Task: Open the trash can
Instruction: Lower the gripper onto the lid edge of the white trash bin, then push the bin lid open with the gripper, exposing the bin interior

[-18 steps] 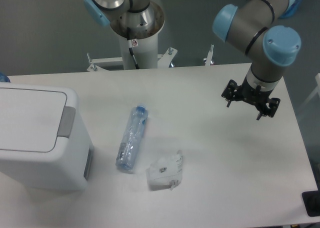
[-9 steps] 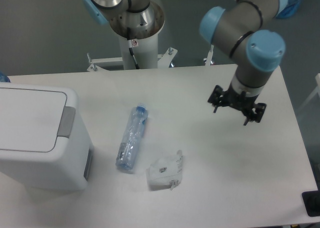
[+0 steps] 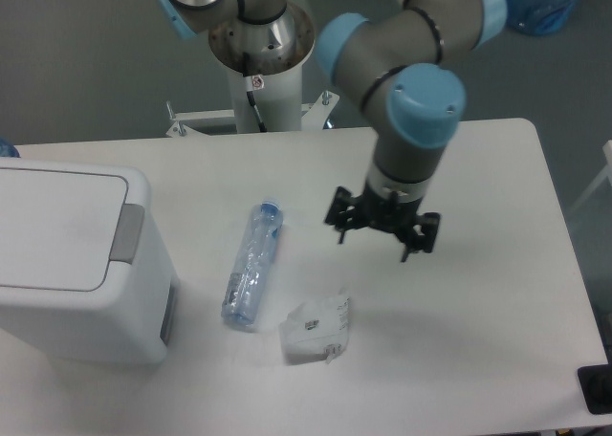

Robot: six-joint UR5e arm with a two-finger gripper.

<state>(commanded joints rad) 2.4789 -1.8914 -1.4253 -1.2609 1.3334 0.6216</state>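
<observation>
Your pincer (image 3: 382, 231) hangs spread and empty above the table (image 3: 478, 293), well apart from the trash can (image 3: 72, 264) at the left edge. Cross above the bottle (image 3: 251, 266) (lying flat); press the grey tab (image 3: 126, 233) squarely.

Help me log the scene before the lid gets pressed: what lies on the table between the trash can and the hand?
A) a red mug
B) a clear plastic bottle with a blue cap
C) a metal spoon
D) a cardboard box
B: a clear plastic bottle with a blue cap lies on its side between the trash can and the hand.
</observation>
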